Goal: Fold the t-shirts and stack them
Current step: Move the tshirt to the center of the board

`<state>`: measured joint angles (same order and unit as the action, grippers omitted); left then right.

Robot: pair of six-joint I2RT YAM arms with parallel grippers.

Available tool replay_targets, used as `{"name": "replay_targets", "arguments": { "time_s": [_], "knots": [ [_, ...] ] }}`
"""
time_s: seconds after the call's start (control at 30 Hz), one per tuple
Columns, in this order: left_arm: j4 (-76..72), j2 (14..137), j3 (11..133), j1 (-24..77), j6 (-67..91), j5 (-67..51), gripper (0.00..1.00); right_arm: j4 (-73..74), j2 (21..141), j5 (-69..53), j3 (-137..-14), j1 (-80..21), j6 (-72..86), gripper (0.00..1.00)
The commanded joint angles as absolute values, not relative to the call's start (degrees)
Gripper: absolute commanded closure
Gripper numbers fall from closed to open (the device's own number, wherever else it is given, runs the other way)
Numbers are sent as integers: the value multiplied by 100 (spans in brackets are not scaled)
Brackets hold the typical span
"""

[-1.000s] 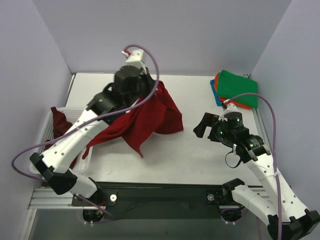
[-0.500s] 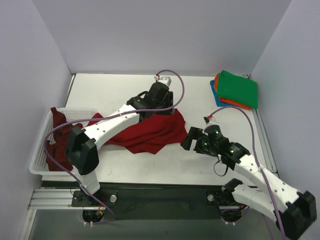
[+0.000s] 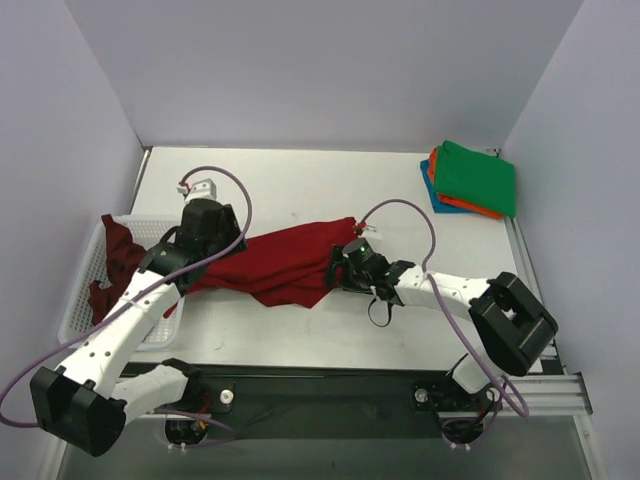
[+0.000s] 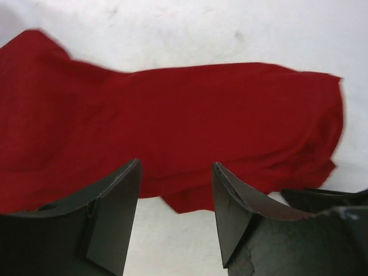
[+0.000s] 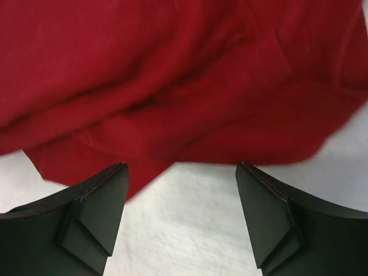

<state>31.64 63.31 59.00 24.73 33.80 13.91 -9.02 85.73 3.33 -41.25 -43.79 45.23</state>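
Mid-frame, both grippers spread beside the red shirt

Left gripper (image 4: 175, 172) and right gripper (image 5: 181, 172) stand spread, gripping nothing, at opposite ends of the rumpled red shirt (image 3: 285, 265) at centre. At left, a maroon shirt (image 3: 120, 245) lies in the basket (image 3: 75, 300). Upper right sits a folded stack (image 3: 455, 203), green shirt (image 3: 475, 175) on top.

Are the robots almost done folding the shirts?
Not yet. Done: green t-shirt, orange t-shirt and blue t-shirt sit folded in a stack at the far right. In hand: the bright red t-shirt lies rumpled, the open left tool and open right tool near it, neither gripping. Left: fold it, then the maroon t-shirt in the white basket.
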Motion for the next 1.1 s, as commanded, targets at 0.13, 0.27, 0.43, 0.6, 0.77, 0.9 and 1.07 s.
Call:
{"name": "replay_targets", "arguments": {
  "time_s": [0.13,0.27,0.43,0.6,0.77,0.9,1.07],
  "knots": [
    [4348,6065,5354,2206,3706,2846,36,-1494,9105,782,-4649,-4289,4781,22],
    [4429,5731,4888,2215,4209,3093,34,-1503,9149,747,-4649,-4272,4869,22],
    [4281,5511,4430,2224,4815,3322,34,-1485,9342,571,-4781,-4193,4904,22],
    [3806,5993,4367,2189,4957,3243,34,-1450,9553,484,-4887,-4087,4878,22],
    [3498,6538,4544,2110,5054,3296,35,-1450,9729,431,-4939,-3982,4878,24],
    [3314,6811,4544,1995,5010,3138,61,-1450,9835,396,-5001,-3964,4860,45],
    [3366,6663,4824,1890,4641,3155,100,-1310,9625,369,-5018,-3946,4808,93]
  ]
}}
